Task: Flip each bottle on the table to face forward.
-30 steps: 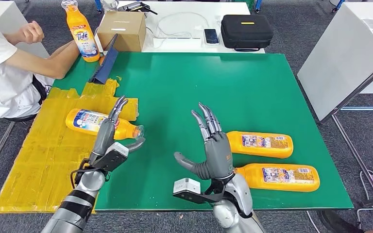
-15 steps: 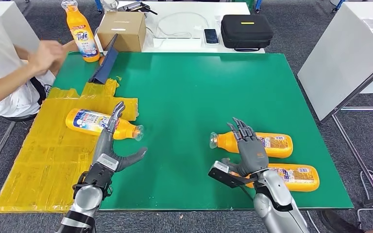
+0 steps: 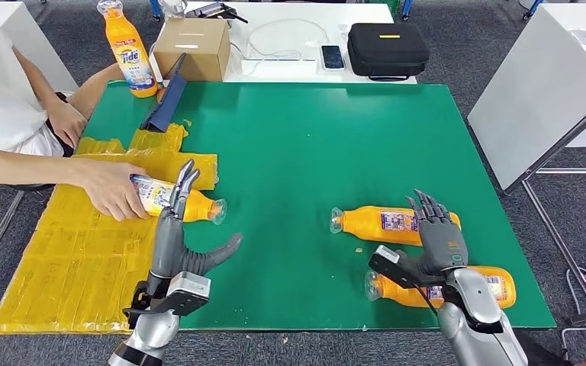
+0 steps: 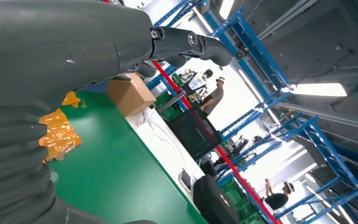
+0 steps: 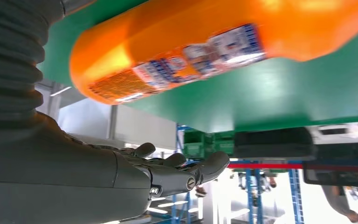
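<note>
Hovering over the green table (image 3: 313,145), left hand (image 3: 174,245) with fingers spread and empty beside a person's hand (image 3: 113,188) gripping one lying bottle (image 3: 187,203), right hand (image 3: 440,242) fingers apart above two lying bottles (image 3: 385,223).

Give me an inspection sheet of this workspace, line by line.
Surface: green table, yellow taped sheet on its left part.
Job's things: two orange bottles lying at right; a third lying at left, under a person's hand; a Tide bottle upright at the far left corner.
Clutter: cardboard box, black case, phone.
Hands: left hand open; right hand open over the right bottles.
Cables: white cable on the far table.
Surroundings: grey floor, white panel at right.
</note>
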{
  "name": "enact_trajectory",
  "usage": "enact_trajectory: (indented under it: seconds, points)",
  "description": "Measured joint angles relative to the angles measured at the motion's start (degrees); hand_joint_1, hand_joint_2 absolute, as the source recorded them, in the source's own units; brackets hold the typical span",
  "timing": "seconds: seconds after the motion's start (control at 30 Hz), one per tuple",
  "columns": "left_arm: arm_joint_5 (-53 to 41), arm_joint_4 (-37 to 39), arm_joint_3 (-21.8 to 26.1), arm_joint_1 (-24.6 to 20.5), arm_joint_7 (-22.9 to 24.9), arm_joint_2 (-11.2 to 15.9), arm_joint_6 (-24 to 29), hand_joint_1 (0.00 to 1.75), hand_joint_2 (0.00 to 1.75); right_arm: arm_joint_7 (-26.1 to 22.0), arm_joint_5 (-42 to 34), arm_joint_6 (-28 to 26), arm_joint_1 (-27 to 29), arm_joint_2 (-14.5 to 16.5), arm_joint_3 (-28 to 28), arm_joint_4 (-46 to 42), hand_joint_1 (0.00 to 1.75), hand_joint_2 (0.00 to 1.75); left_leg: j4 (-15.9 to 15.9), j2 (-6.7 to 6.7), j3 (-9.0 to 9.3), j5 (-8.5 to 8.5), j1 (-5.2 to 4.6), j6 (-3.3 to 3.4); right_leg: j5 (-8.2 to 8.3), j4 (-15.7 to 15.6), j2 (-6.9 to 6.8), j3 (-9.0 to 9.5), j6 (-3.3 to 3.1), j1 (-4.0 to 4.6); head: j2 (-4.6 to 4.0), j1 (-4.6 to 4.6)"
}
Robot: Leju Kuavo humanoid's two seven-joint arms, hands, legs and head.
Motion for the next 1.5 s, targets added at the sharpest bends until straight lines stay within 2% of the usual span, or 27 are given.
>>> enact_trajectory:
  seconds: [0.23,0.6,0.77,0.93,1.17,1.27,1.3,1.33,1.43,1.47,1.5]
  points:
    - [0.0,-0.1,-1.6,0.1,-0.1,0.0,1.0,0.00,1.75,1.0,0.9,0.5,-0.8,-0.6,-1.4,1.8,0.00,1.75,0.0,0.02,0.01,0.01,0.01,0.00,0.00,0.0,0.00,-0.01,0.00,0.02,0.00,-0.02]
    - [2.6,0.0,-3.0,-1.0,-0.7,0.0,0.6,0.00,1.75,-0.2,0.8,3.3,-7.9,-2.2,-2.3,12.6,0.00,1.75,0.0,0.01,0.00,0.03,0.00,0.02,0.02,0.0,0.01,0.02,0.03,0.00,0.00,-0.01]
    - [4.3,0.7,-3.8,-2.0,-1.4,0.0,-0.7,0.00,1.75,-3.7,1.8,5.6,-12.6,-2.3,-1.4,19.3,0.00,1.75,0.0,0.05,0.00,0.03,0.01,0.02,0.03,0.0,0.02,0.01,0.03,0.02,0.00,-0.01]
    - [6.4,1.9,-4.6,-3.6,-2.1,-0.1,-2.1,0.00,1.75,-7.4,2.8,6.9,-18.6,-2.3,2.0,27.6,0.00,1.75,0.0,0.07,0.01,0.08,0.01,0.04,0.07,0.0,0.01,0.02,0.05,0.02,0.00,-0.01]
    - [7.2,3.0,-5.2,-4.5,-2.5,-0.3,-2.6,0.00,1.75,-8.5,2.9,7.7,-22.6,-2.1,4.9,33.4,0.00,1.75,0.0,0.05,0.00,0.08,0.00,0.04,0.07,0.0,0.01,0.03,0.05,0.02,0.00,-0.01]
    - [8.7,3.7,-5.5,-5.3,-3.0,-0.3,-3.3,0.00,1.75,-11.2,3.0,12.2,-25.1,-2.2,6.9,36.3,0.00,1.75,0.0,0.11,0.02,0.07,0.01,0.04,0.07,0.0,0.02,0.01,0.05,0.02,0.00,-0.01]
    - [9.5,3.9,-5.6,-5.6,-3.2,-0.3,-3.5,0.00,1.75,-12.7,2.9,14.6,-26.1,-2.5,7.8,37.6,0.04,1.75,0.0,0.12,0.04,0.07,0.01,0.04,0.07,0.0,0.02,0.00,0.06,0.02,0.00,-0.02]
    - [10.4,4.2,-5.7,-6.0,-3.3,-0.3,-3.7,0.00,1.75,-14.1,2.8,17.2,-27.2,-2.9,8.9,38.8,0.36,1.75,0.0,0.12,0.07,0.08,0.01,0.05,0.07,0.0,0.02,0.02,0.06,0.01,0.00,-0.02]
    - [12.8,5.2,-6.9,-7.5,-3.5,-0.3,-3.5,0.00,1.75,-18.0,2.3,24.5,-30.6,-4.7,12.5,42.1,1.63,1.75,0.0,0.07,0.14,0.14,0.01,0.12,0.10,0.0,-0.01,0.09,0.09,0.01,0.00,-0.01]
    - [13.5,5.7,-7.4,-8.1,-3.6,-0.3,-3.3,0.00,1.75,-19.1,2.0,26.2,-31.5,-5.3,13.7,42.9,1.75,1.75,0.0,0.02,0.15,0.16,0.01,0.15,0.10,0.0,-0.05,0.12,0.10,0.00,0.00,-0.01]
    - [14.2,6.1,-8.0,-8.5,-3.6,-0.3,-3.0,0.00,1.75,-19.9,1.6,27.4,-32.2,-5.9,14.8,43.6,1.75,1.75,0.0,-0.02,0.16,0.18,0.01,0.18,0.11,0.0,-0.09,0.15,0.11,0.00,0.00,-0.01]
